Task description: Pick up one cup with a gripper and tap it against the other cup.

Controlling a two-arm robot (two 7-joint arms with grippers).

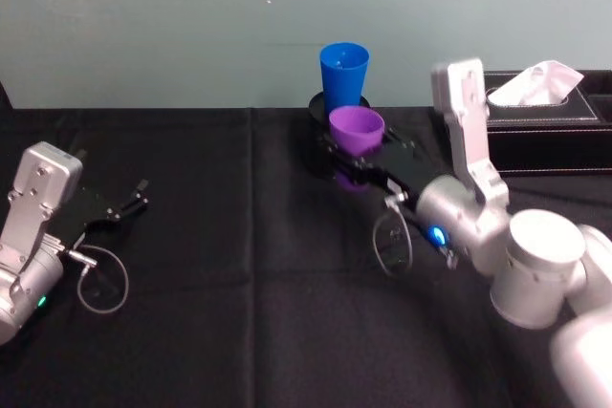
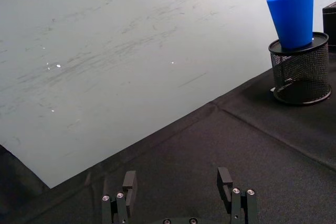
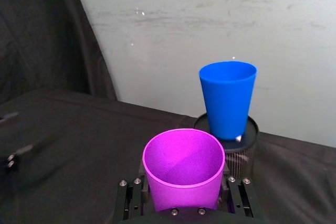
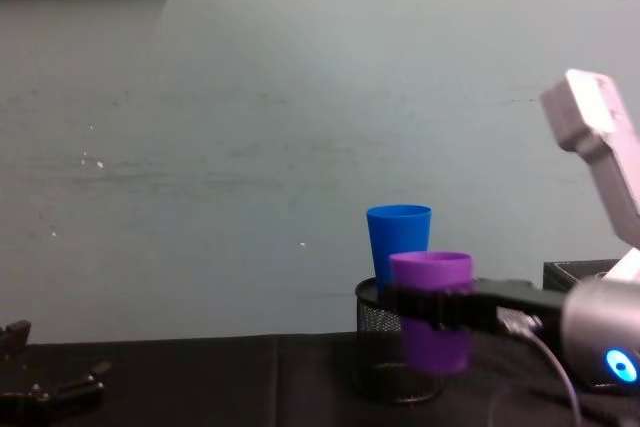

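My right gripper (image 1: 358, 156) is shut on the purple cup (image 1: 357, 134) and holds it upright above the table, just in front of the blue cup (image 1: 343, 77). In the right wrist view the purple cup (image 3: 182, 175) sits between the gripper's fingers (image 3: 239, 196), with the blue cup (image 3: 227, 98) a short way beyond it. From the chest view the purple cup (image 4: 432, 310) overlaps the blue cup (image 4: 398, 243); whether they touch I cannot tell. The blue cup (image 2: 294, 14) stands on a black mesh pen holder (image 2: 301, 67). My left gripper (image 1: 122, 207) rests open at the table's left.
A black tissue box (image 1: 545, 121) with a white tissue stands at the back right, beside my right arm. The table is covered by a black cloth (image 1: 239, 265). A pale wall (image 1: 191, 26) rises directly behind the cups.
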